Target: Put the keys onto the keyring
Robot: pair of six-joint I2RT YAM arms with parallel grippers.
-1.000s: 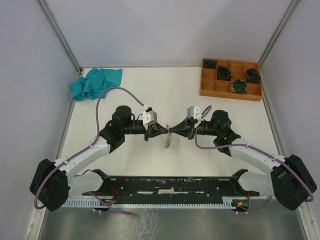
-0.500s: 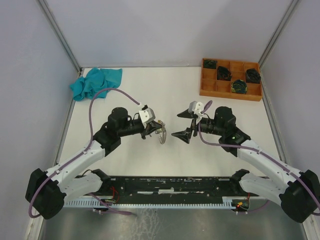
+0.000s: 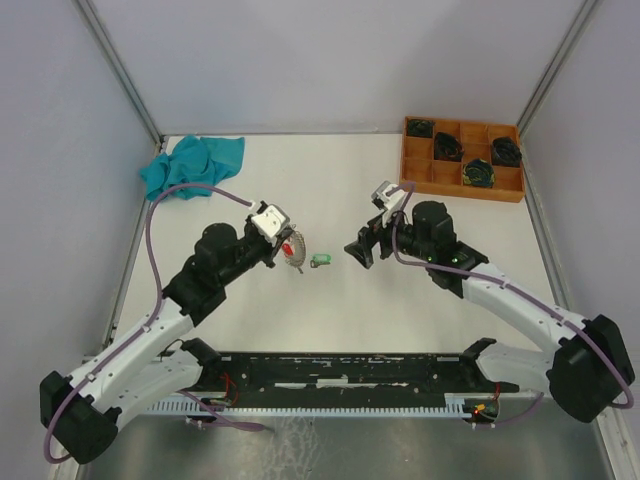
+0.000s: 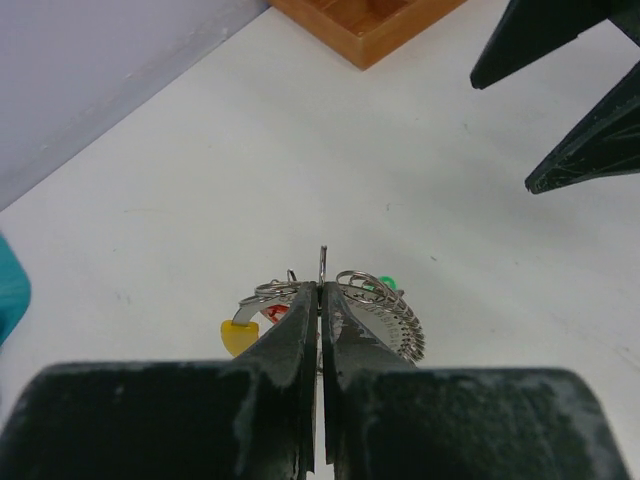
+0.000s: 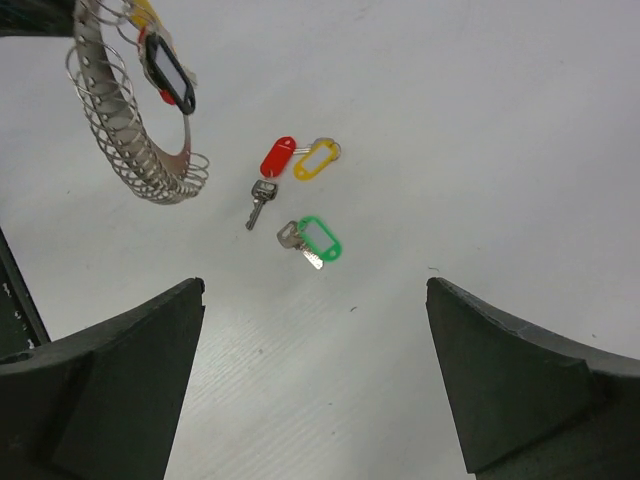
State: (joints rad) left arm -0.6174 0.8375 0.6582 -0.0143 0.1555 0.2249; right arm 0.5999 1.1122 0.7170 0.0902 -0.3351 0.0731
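My left gripper (image 3: 284, 246) is shut on the silvery ribbed keyring (image 3: 294, 254), gripping its rim (image 4: 322, 290). The ring's coils (image 4: 392, 318) and a yellow tag (image 4: 238, 335) show past the fingers. In the right wrist view the keyring (image 5: 120, 150) carries a dark tag (image 5: 168, 75). Three keys lie on the table beside it, apart from it: red-tagged (image 5: 278, 157), yellow-tagged (image 5: 317, 158) and green-tagged (image 5: 318, 238). The green key (image 3: 321, 259) also shows from above. My right gripper (image 3: 361, 249) stands open and empty (image 5: 312, 288), just short of the green key.
An orange wooden tray (image 3: 414, 175) with black coils sits at the back right. A teal cloth (image 3: 190, 165) lies at the back left. Grey walls close in both sides and the back.
The right gripper has opened and drawn back right from the keyring. My left arm has carried the ring left and farther back. The green key now lies bare on the table.
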